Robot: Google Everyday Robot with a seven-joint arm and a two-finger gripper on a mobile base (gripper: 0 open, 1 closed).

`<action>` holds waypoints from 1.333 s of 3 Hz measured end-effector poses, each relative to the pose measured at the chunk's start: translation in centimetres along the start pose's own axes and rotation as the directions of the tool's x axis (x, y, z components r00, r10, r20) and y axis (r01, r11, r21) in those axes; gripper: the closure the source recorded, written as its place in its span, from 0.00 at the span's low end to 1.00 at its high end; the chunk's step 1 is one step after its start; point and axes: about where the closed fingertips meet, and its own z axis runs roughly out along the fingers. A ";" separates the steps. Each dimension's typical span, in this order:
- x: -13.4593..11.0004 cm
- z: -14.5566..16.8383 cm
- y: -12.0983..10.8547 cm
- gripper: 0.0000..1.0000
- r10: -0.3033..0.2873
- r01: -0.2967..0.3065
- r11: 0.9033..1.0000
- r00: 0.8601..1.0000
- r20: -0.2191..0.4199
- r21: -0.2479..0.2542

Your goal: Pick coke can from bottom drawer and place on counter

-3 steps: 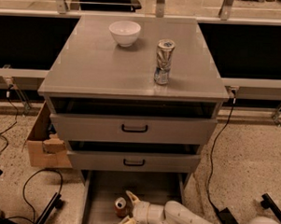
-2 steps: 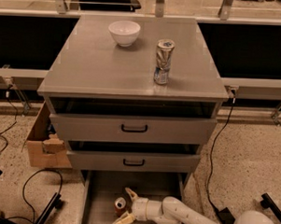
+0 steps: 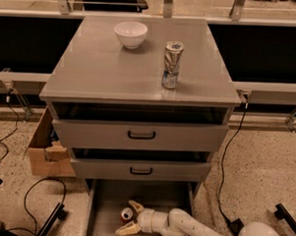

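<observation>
In the grey bottom drawer [image 3: 107, 203], the white gripper [image 3: 126, 218], jaws spread, flanks the small red coke can [image 3: 126, 215], which off-centre closing could topple.

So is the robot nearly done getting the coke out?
Not yet. Done: the bottom drawer is open and the gripper is down inside it. In hand: its open fingers sit either side of the coke can, which is in the drawer. Left: closing on the can, lifting it and setting it on the counter.
</observation>
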 end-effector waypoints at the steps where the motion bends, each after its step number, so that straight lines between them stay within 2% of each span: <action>1: 1.2 0.1 0.1 0.38 0.027 -0.027 0.999 1.000 0.001 0.023; 2: 2.2 0.2 1.2 0.63 0.076 -0.076 0.997 0.997 -0.022 0.012; 3: 2.1 0.4 1.3 0.85 0.076 -0.075 0.997 0.997 -0.021 0.009; 4: 1.1 -0.2 2.0 1.00 0.065 -0.064 0.998 0.997 -0.036 0.005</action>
